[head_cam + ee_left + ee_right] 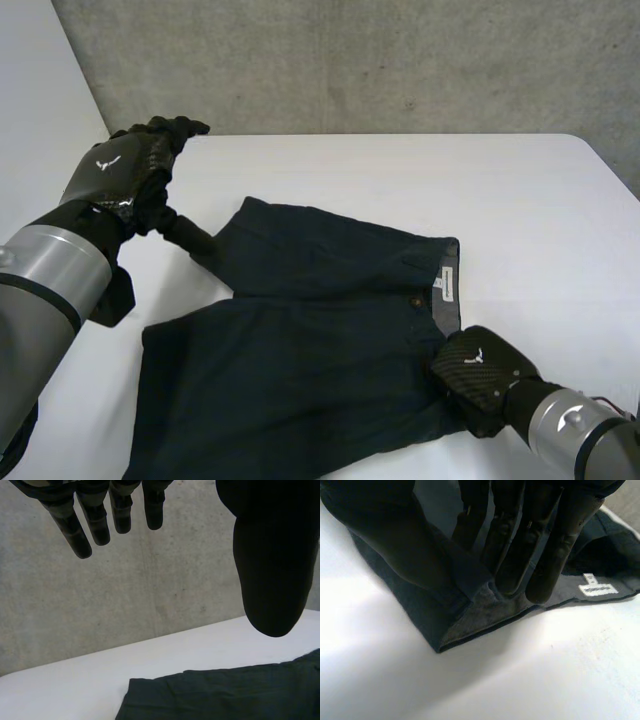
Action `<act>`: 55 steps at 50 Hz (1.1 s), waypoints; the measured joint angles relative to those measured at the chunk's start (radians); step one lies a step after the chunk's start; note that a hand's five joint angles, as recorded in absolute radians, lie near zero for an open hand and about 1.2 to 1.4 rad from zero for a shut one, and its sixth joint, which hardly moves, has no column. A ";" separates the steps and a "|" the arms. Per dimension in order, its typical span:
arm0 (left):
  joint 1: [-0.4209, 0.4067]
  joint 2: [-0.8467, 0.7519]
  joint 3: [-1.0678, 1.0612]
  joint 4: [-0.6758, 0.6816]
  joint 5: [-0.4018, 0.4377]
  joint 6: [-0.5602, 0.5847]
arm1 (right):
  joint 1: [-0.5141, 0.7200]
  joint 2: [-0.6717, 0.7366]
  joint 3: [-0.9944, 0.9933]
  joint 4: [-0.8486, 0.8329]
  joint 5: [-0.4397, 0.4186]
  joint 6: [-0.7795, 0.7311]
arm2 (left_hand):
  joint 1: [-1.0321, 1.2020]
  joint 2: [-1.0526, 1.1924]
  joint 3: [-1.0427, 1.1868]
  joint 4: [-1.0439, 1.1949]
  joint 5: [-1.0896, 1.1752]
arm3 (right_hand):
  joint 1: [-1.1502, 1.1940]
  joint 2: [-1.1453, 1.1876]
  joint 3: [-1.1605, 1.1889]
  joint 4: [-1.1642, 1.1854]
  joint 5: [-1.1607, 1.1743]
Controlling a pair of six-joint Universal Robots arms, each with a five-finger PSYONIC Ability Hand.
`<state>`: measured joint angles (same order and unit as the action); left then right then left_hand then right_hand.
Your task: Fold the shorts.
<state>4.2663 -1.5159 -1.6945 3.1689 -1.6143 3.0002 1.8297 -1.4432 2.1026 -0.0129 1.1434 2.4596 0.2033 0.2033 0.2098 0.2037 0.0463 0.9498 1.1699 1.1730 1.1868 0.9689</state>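
Right robot hand (510, 530) pinches the shorts (300, 360) at the waistband (448, 290), left robot hand (125, 170) spread empty; lifting evenly should avoid bunching

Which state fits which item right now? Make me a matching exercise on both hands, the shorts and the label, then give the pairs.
Things:
1. left hand
2. right hand
3. shorts
4. label

States:
A. white, inside the waistband
B. dark, lying on the table
C. fingers straight, holding nothing
D. pinching the waistband corner

Pairs: 1-C, 2-D, 3-B, 4-A
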 measured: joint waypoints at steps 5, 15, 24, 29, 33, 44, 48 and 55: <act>-0.058 0.003 -0.017 -0.068 -0.001 0.011 | 0.012 0.026 -0.102 -0.005 0.006 0.186 | 0.001 0.002 0.000 0.001 0.000 | 0.011 0.000 0.003 0.000 0.000; -0.164 -0.069 -0.103 -0.186 -0.021 0.170 | 0.013 0.131 -0.285 0.008 0.049 0.490 | 0.001 0.002 0.000 0.001 0.000 | 0.011 0.000 0.003 0.000 0.000; -0.189 -0.153 -0.145 -0.195 -0.116 0.231 | 0.017 0.181 -0.329 0.015 0.171 0.488 | 0.001 0.002 0.000 0.001 0.000 | 0.011 0.000 0.003 0.000 0.000; -0.186 -0.190 -0.156 -0.189 -0.165 0.232 | 0.018 0.177 -0.319 0.015 0.192 0.468 | 0.007 0.017 0.012 0.015 0.006 | 0.011 0.000 0.003 0.000 0.000; -0.184 -0.210 -0.162 -0.187 -0.178 0.231 | 0.019 0.175 -0.315 0.014 0.192 0.464 | 0.051 0.053 0.041 0.051 0.032 | 0.011 0.000 0.003 0.000 0.000; -0.189 -0.228 -0.176 -0.190 -0.171 0.229 | 0.024 0.168 -0.307 0.013 0.189 0.463 | 0.158 0.159 0.153 0.158 0.140 | 0.011 0.000 0.003 0.000 0.000; -0.192 -0.194 -0.176 -0.191 -0.169 0.227 | 0.024 0.169 -0.306 0.012 0.189 0.463 | 0.158 0.158 0.152 0.154 0.138 | 0.011 0.000 0.003 0.000 0.000; -0.199 -0.136 -0.183 -0.194 -0.169 0.228 | 0.025 0.170 -0.305 0.012 0.188 0.463 | 0.158 0.156 0.150 0.150 0.130 | 0.011 0.000 0.003 0.000 0.000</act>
<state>4.0672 -1.6514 -1.8776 2.9745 -1.7832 3.2286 1.8546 -1.2733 1.7978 -0.0005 1.3318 2.9224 0.3613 0.3592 0.3596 0.3533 0.1765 0.9609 1.1699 1.1762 1.1870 0.9690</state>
